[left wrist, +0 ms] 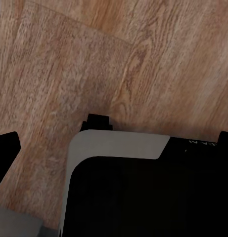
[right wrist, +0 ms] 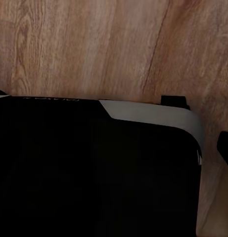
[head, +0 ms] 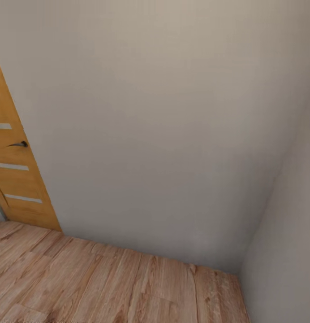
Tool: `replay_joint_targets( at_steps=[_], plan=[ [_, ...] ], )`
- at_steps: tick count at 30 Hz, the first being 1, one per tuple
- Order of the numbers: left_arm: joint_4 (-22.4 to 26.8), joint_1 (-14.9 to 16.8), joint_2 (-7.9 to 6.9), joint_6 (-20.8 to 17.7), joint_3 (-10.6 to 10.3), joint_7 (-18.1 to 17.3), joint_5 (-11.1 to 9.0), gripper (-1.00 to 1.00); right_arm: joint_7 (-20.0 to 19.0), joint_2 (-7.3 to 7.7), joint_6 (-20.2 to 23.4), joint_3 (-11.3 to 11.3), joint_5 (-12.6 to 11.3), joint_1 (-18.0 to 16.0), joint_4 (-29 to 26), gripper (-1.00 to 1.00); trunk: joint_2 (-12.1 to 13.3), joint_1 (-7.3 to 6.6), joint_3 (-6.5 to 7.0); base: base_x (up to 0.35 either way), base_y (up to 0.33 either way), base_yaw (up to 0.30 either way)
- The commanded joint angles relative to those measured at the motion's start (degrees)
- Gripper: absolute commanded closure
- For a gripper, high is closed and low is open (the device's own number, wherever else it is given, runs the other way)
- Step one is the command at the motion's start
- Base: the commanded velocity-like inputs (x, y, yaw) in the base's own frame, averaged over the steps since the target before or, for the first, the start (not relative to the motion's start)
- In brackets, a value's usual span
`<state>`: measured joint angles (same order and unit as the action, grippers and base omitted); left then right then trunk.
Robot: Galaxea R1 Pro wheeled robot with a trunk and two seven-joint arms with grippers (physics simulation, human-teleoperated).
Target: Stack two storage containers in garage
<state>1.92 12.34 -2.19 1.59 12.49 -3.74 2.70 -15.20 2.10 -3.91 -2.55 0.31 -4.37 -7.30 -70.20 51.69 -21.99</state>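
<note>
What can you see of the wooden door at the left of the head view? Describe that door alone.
The wooden door is honey-orange, with three pale horizontal strips across its face and a dark lever handle. It appears open, standing against the grey-white wall, its foot meeting the light wood plank floor. The picture's edge cuts off part of it.

Plain off-white wall [head: 164, 125]: matt, smooth painted look, no visible texture; the adjoining wall at the right edge of the head frame [head: 289, 251] has the same flat finish, slightly greyer in shade. Light wood plank floor [head: 105, 287], lower part of the frame: pronounced brown grain and knots, satin at most, seams between boards visible. Honey-coloured wooden door [head: 18, 184], left edge: smooth, lightly sheened veneer with three pale horizontal inlay strips, apparently frosted; small dark lever handle [head: 19, 144], metal-like. Wrist views: same grained planks [left wrist: 69, 64]; black-and-grey robot base housing [left wrist: 118, 145], smooth, matt plastic look, black areas featureless [right wrist: 94, 173].
</note>
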Motion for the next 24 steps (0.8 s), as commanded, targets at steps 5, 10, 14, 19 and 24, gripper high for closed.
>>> replay_joint_targets(
  at_steps=[5, 10, 14, 19, 24],
  plan=[
    [-0.07, 0.05, -0.01, 0.17, 0.43, -0.21, 0.28, -1.0, -0.27, 0.01, -0.14, -0.27, 0.04, -0.02, 0.03, -1.0, -0.04, 0.01, -0.06, 0.021, 0.009, 0.267],
    [-0.09, 0.05, -0.01, 0.17, 0.43, -0.21, 0.28, -1.0, -0.27, 0.03, -0.13, -0.27, 0.04, -0.02, 0.04, -1.0, -0.04, 0.01, -0.06, 0.005, 0.002, 0.22],
    [-0.08, 0.05, -0.01, 0.17, 0.43, -0.21, 0.28, -1.0, -0.27, 0.04, -0.13, -0.27, 0.04, -0.02, 0.03, -1.0, -0.04, 0.01, -0.06, 0.001, 0.001, 0.073],
    [-0.07, 0.05, -0.01, 0.17, 0.43, -0.21, 0.28, -1.0, -0.27, 0.05, -0.13, -0.27, 0.04, -0.03, 0.03, -1.0, -0.04, 0.01, -0.06, 0.056, 0.0, 0.021],
    [-0.07, 0.05, -0.01, 0.17, 0.43, -0.21, 0.28, -1.0, -0.27, 0.04, -0.13, -0.27, 0.04, -0.03, 0.01, -1.0, -0.04, 0.01, -0.06, 0.268, 0.0, 0.004]
  ],
)
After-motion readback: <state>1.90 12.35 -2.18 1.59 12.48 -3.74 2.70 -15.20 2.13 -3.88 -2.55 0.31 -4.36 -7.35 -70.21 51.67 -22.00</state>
